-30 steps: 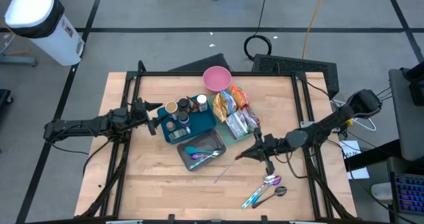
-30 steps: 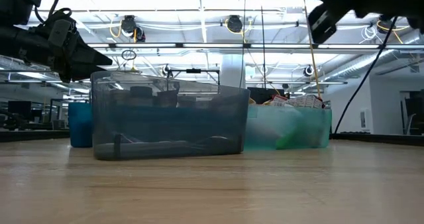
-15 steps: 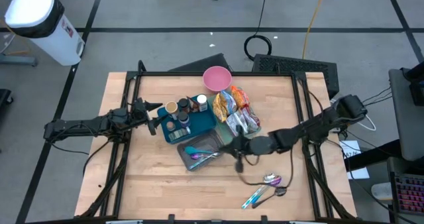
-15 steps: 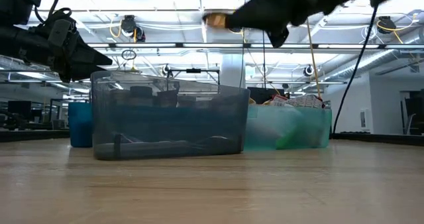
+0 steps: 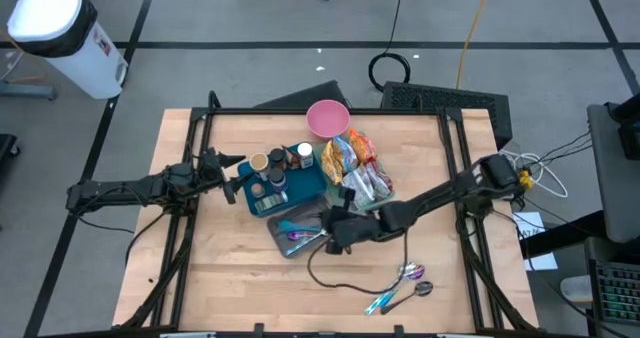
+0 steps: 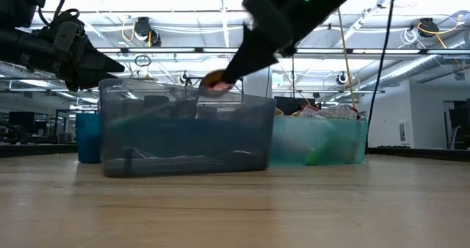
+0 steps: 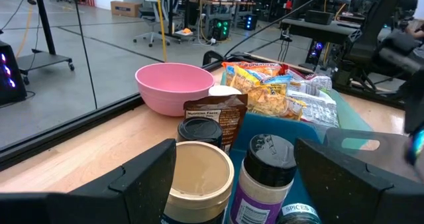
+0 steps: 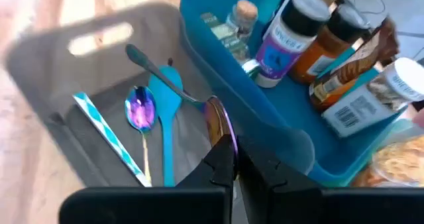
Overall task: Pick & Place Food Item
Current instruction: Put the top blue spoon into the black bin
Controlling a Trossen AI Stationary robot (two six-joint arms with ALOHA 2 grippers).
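Even, bright overhead lighting; ceiling lamps (image 6: 253, 26) glare in the low view. Right wrist view is motion-blurred.

Right pincer (image 8: 228, 159) pinching an iridescent spoon (image 8: 220, 126) above grey bin (image 8: 40, 58), blue tray (image 8: 218, 65) of spice jars beside

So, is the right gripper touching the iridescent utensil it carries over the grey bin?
Touching. The right wrist view shows the right gripper shut on the iridescent utensil, its fingers pinching the bowl end above the grey bin.
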